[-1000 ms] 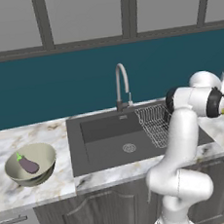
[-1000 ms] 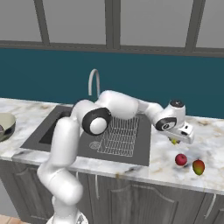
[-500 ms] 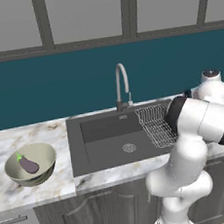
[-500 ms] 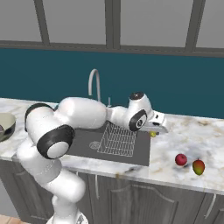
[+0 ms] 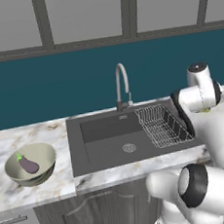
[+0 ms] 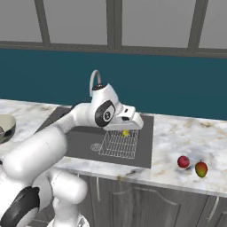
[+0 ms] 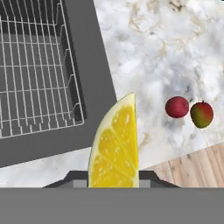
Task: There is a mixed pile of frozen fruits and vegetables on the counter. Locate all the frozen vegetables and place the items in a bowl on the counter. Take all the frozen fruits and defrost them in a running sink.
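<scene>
My gripper (image 7: pixel 113 176) is shut on a yellow wedge-shaped piece (image 7: pixel 114 148), one of the frozen fruits, and hangs over the right end of the sink (image 6: pixel 84 137) above the wire rack (image 6: pixel 117 144). From the right base the yellow piece (image 6: pixel 126 132) peeks out under the gripper (image 6: pixel 126 131). The purple eggplant (image 5: pixel 27 164) lies inside the pale bowl (image 5: pixel 23 179) on the counter (image 5: pixel 30 201) left of the sink (image 5: pixel 113 148). Two frozen fruits, a red one (image 6: pixel 183 161) and an orange-red one (image 6: pixel 201 169), rest on the counter to the right; the hand view shows them as well, red (image 7: pixel 177 107) and orange-red (image 7: pixel 201 114).
The curved chrome faucet (image 5: pixel 122 86) rises behind the basin, and no water is visible. The dish rack (image 5: pixel 162 126) fills the basin's right part. My white arm bends across the right side of the sink. A teal wall backs the counter.
The arm has swung left from the right-hand counter toward the sink, carrying the yellow piece along. The two red fruits and the bowl have stayed put.
</scene>
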